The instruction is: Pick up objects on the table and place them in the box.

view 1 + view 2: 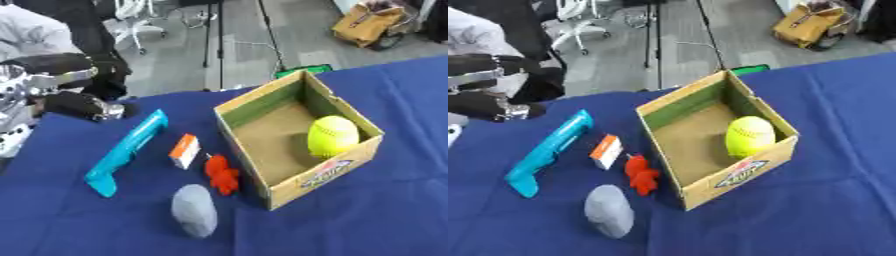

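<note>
An open cardboard box stands on the blue cloth at centre right, with a yellow-green ball inside against its right wall. To its left lie a long teal tool, a small orange and white carton, a red lumpy figure and a grey rounded lump. My left hand hangs at the left edge, above and left of the teal tool's far end. It is open, fingers stretched toward the right, with nothing in it. My right hand shows in neither view.
The blue cloth covers the table; its far edge runs diagonally behind the box. Beyond the edge are a grey floor, an office chair, a green item just behind the box and a brown bag.
</note>
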Tool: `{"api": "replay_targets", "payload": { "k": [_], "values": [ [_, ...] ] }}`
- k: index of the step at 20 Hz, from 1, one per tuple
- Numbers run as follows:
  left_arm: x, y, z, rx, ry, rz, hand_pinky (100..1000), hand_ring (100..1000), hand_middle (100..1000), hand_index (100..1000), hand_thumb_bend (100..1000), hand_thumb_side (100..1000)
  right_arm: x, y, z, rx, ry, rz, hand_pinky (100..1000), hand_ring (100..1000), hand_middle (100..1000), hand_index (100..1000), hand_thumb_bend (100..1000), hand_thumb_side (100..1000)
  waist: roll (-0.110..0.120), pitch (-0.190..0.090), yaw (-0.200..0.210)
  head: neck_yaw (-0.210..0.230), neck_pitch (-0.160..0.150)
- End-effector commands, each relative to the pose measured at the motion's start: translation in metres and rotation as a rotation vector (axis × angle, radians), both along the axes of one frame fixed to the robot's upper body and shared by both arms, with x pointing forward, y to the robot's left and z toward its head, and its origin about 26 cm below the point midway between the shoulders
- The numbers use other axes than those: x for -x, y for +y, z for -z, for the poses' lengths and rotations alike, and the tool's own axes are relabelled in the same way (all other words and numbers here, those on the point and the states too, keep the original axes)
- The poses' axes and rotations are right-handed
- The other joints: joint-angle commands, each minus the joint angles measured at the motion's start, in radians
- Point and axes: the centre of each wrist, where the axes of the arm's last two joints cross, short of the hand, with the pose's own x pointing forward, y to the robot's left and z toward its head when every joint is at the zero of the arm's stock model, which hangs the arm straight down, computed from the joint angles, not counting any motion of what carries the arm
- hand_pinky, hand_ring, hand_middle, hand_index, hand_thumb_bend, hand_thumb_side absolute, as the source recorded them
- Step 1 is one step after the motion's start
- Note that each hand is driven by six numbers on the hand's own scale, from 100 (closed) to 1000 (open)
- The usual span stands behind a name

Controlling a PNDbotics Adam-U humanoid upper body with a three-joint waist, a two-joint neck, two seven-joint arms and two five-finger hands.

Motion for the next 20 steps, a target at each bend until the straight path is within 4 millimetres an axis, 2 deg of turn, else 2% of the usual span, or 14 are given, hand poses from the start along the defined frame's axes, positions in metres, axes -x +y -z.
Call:
{"api": "replay_targets", "payload": {
  "k": [1, 4, 5, 12, 16, 20],
  "values": [
    [-0.004, 0.015, 0.0, 0.066, -0.006, -0.065, 1000, 1000, 1000, 1000, 466, 884, 0.004, 0.0, -0.011, 0.027, -0.037, 0.016, 860, 768, 515, 625, 100, 481, -0.007, -0.015, 0.002, 0.004, -0.008],
    [-0.009, 0.019, 0.016, 0.137, 0.043, -0.142, 1000, 1000, 1000, 1000, 481, 894, 0.004, 0.0, -0.011, 0.025, -0.039, 0.017, 860, 768, 514, 623, 100, 480, -0.005, -0.012, 0.002, 0.005, -0.01],
    [-0.009, 0.018, 0.018, 0.147, 0.049, -0.162, 1000, 1000, 1000, 1000, 510, 888, 0.004, 0.0, -0.011, 0.024, -0.039, 0.017, 860, 767, 513, 621, 100, 481, -0.005, -0.012, 0.002, 0.004, -0.01],
    [-0.001, -0.001, 0.031, 0.15, 0.078, -0.237, 1000, 1000, 1000, 1000, 541, 900, 0.003, 0.001, -0.011, 0.017, -0.043, 0.015, 861, 765, 510, 614, 100, 479, -0.002, -0.005, 0.004, 0.006, -0.015],
    [0.004, -0.008, 0.033, 0.081, 0.059, -0.211, 1000, 1000, 1000, 1000, 594, 864, 0.003, 0.001, -0.011, 0.015, -0.045, 0.013, 861, 764, 509, 612, 100, 479, -0.004, -0.001, 0.004, 0.004, -0.018],
    [0.004, -0.008, 0.034, 0.018, 0.057, -0.206, 1000, 1000, 1000, 1000, 600, 875, 0.003, 0.001, -0.011, 0.012, -0.046, 0.012, 861, 764, 508, 611, 100, 479, -0.004, 0.001, 0.004, 0.006, -0.019]
  ]
}}
